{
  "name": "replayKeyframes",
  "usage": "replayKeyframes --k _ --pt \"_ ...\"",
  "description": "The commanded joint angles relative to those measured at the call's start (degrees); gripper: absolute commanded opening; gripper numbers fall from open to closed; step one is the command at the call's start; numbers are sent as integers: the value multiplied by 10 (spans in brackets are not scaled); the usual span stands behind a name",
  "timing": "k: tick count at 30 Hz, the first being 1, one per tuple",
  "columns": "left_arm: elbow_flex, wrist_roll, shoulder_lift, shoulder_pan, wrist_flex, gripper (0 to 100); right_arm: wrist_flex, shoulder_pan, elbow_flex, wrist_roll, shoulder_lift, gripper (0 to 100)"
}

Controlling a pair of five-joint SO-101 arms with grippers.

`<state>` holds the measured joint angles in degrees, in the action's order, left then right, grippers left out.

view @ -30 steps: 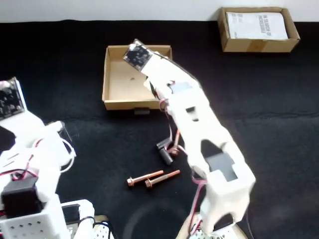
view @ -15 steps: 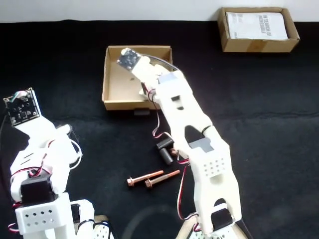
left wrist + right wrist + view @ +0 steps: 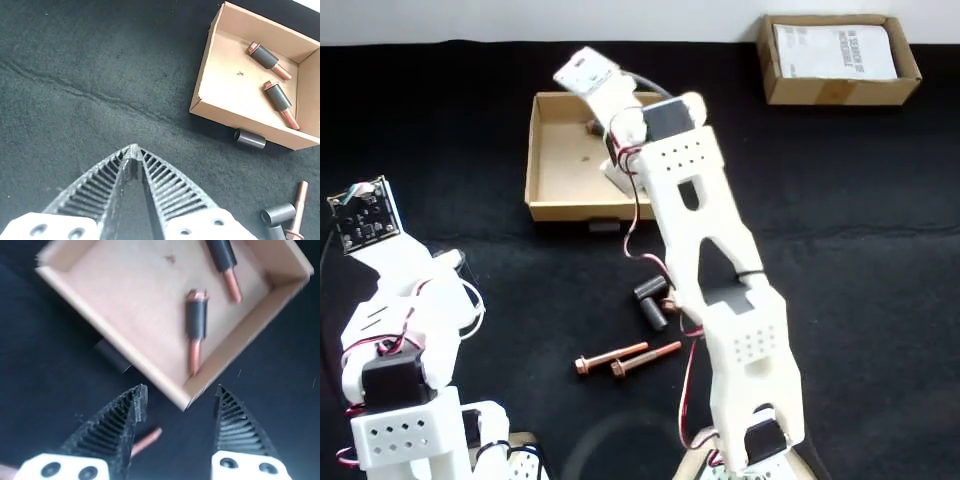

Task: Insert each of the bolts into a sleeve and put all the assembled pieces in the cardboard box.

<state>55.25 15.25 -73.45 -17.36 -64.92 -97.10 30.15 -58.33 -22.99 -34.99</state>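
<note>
The cardboard box (image 3: pixel 560 160) lies at the back of the black table. Two assembled bolt-and-sleeve pieces (image 3: pixel 196 322) (image 3: pixel 222 257) rest inside it, also seen in the left wrist view as pieces (image 3: pixel 263 57) (image 3: pixel 278 97). My right gripper (image 3: pixel 181 392) hangs open and empty above the box's near corner. Two bare copper bolts (image 3: pixel 610 357) (image 3: pixel 647 358) lie side by side in the middle of the table, with two black sleeves (image 3: pixel 650 300) just behind them. A third sleeve (image 3: pixel 250 139) lies against the outside of the box's front wall. My left gripper (image 3: pixel 134 150) is shut and empty over bare cloth.
A second cardboard box (image 3: pixel 840 60) holding a printed sheet sits at the back right. The right arm (image 3: pixel 700 230) stretches over the sleeves and covers part of the box. The left arm (image 3: pixel 400 310) stands folded at the near left.
The right arm has shifted a little sideways and turned its gripper over the box, its wrist now near the back wall. The left arm lowered its wrist early on, then kept still.
</note>
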Motion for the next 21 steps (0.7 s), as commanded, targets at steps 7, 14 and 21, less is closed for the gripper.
replayKeyframes --k 7,14,21 --pt "38 -3 0 -4 10 8 -41 52 190 153 281 194" --pt "83 -3 -4 -4 11 8 -20 109 512 161 473 194" --pt "133 -3 -5 -4 11 8 77 65 691 161 481 194"
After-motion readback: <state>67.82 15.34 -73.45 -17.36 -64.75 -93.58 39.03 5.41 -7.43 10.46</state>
